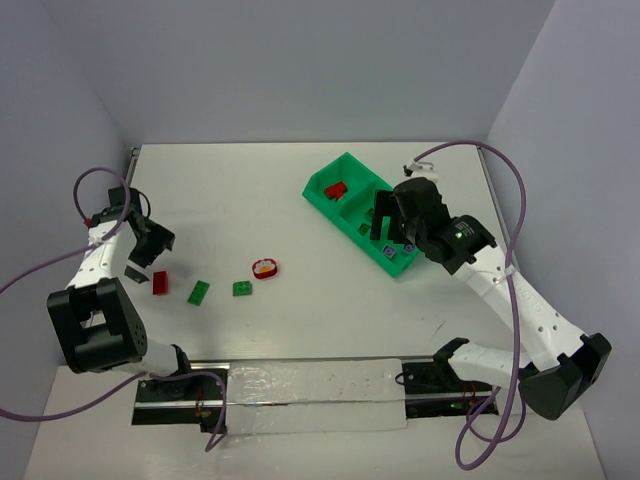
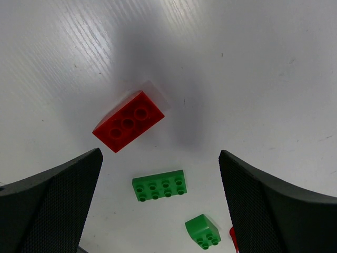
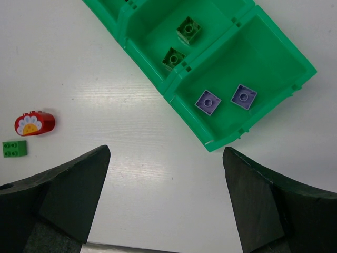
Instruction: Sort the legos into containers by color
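The green tray (image 3: 274,52) is the biggest thing, at the far right of the table (image 1: 250,200). It has one boxed red brick (image 1: 337,188) in the far box, two green bricks (image 3: 188,29) in the middle and two purple bricks (image 3: 208,101) in the near one. My right pincer (image 3: 166,155) hangs over it, spread wide and empty. My left pincer (image 2: 159,155) is spread and empty too, over the loose red brick (image 2: 128,121). I think four are left: that one, the flat green brick (image 2: 159,185), the small green brick (image 2: 202,231) and the round red piece (image 3: 34,124).

The right arm (image 1: 470,245) covers part of the tray (image 1: 320,193).
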Robot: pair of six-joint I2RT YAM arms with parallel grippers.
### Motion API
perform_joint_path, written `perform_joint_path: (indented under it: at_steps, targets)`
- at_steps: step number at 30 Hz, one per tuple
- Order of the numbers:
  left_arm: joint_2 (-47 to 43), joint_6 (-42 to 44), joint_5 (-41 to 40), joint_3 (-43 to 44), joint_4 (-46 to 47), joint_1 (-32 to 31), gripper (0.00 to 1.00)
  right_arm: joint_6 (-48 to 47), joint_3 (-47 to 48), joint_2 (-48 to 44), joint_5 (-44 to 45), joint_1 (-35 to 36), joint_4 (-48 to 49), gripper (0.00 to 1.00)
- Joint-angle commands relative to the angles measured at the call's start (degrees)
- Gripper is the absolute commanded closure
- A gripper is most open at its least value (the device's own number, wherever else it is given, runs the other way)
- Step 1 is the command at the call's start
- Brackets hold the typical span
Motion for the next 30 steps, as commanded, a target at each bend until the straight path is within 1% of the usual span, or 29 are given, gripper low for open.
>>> perform_joint_path:
  at_steps: [1,5,9,12,15,19,22,24,26,27,28,30]
  targets:
    - [1.01,-1.26,0.34,-0.41,1.18,1.71,0.01,-0.62,-0.32,-0.95,0.10,-0.39,2.84,0.05]
    - [4.12,-0.16,2.07,-2.39,4.43,3.62,0.01,-0.96,-0.24,-1.03,0.44,-0.39,2.93,0.05]
    - [8.82,0.47,3.56,-2.73,7.96,3.86,0.01,-0.88,-0.03,-0.80,0.62,-0.36,2.93,0.05]
    - [10.73,0.41,5.48,-3.35,10.15,3.92,0.01,-0.88,0.16,-0.64,0.71,-0.39,2.80,0.05]
    - [11.22,0.41,8.03,-4.61,12.23,3.83,0.01,-0.89,0.38,-0.68,0.97,-0.39,2.58,0.05]
    - [9.90,0.59,12.20,-6.65,13.75,3.65,0.06,-0.98,0.91,-0.16,1.32,-0.39,2.23,0.05]
    - [8.94,0.50,12.39,-7.61,13.76,2.79,0.09,-1.06,1.42,0.45,1.15,-0.39,2.32,0.05]
    - [8.73,0.50,11.48,-7.82,13.70,2.48,0.15,-1.15,1.55,0.63,0.94,-0.45,2.52,0.05]
    - [8.75,0.33,10.72,-7.77,13.58,2.36,0.25,-1.17,1.61,0.72,0.80,-0.39,2.58,0.05]
    - [8.82,0.28,10.63,-7.64,13.51,2.42,0.27,-1.24,1.63,0.70,0.78,-0.39,2.58,0.05]
    - [9.03,0.12,10.34,-7.44,13.32,2.42,0.33,-1.24,1.70,0.62,0.74,-0.39,2.58,0.05]
    - [9.16,-0.03,10.14,-7.39,13.26,2.42,0.41,-1.29,1.70,0.49,0.94,-0.39,2.58,0.05]
